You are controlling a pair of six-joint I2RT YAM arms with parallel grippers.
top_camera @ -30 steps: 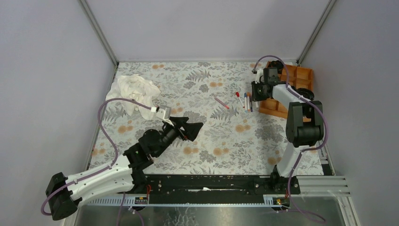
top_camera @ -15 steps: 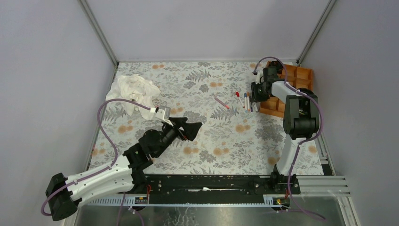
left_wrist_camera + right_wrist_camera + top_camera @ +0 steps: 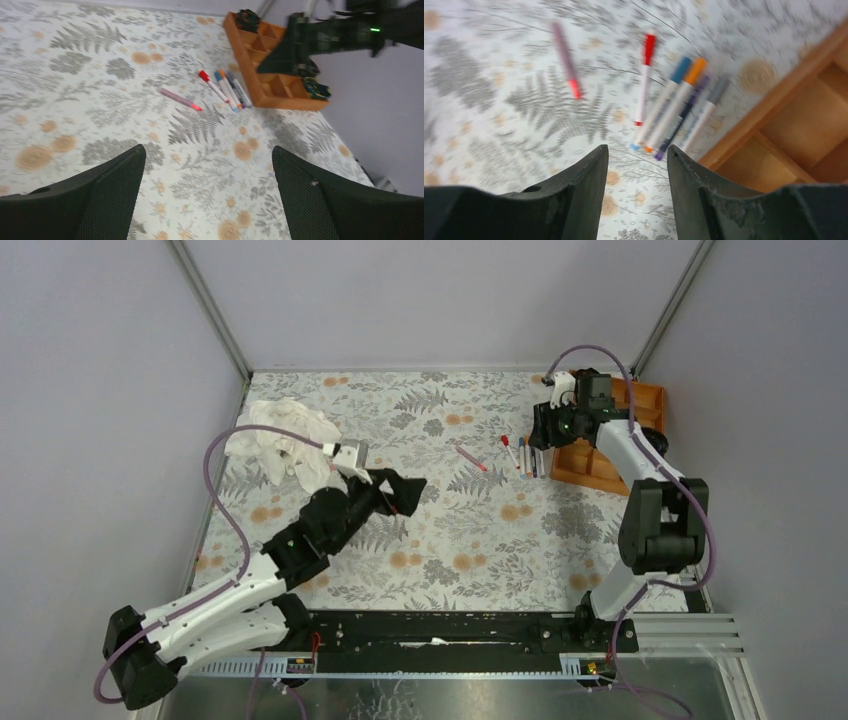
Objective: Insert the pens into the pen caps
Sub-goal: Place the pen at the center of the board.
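Several pens [image 3: 522, 456] lie side by side just left of the orange tray [image 3: 600, 465]. In the right wrist view they are white-barrelled with a red cap [image 3: 649, 48], a blue cap [image 3: 682, 68], an orange cap [image 3: 696, 71] and a grey cap [image 3: 718, 90] on their ends, with a dark purple pen [image 3: 685, 116] among them. A pinkish pen [image 3: 470, 457] lies apart to their left, also in the right wrist view [image 3: 565, 57] and the left wrist view [image 3: 180, 99]. My right gripper [image 3: 637, 150] hovers open and empty over the group. My left gripper [image 3: 207, 150] is open and empty, well short of the pens.
The orange compartment tray [image 3: 260, 92] holds black coiled items at its far end. A crumpled white cloth [image 3: 280, 435] lies at the far left. Grey walls close the table on three sides.
The right arm has swung its elbow out to the right and lifted, its gripper staying over the pens. The left gripper has shifted a little farther from the base.
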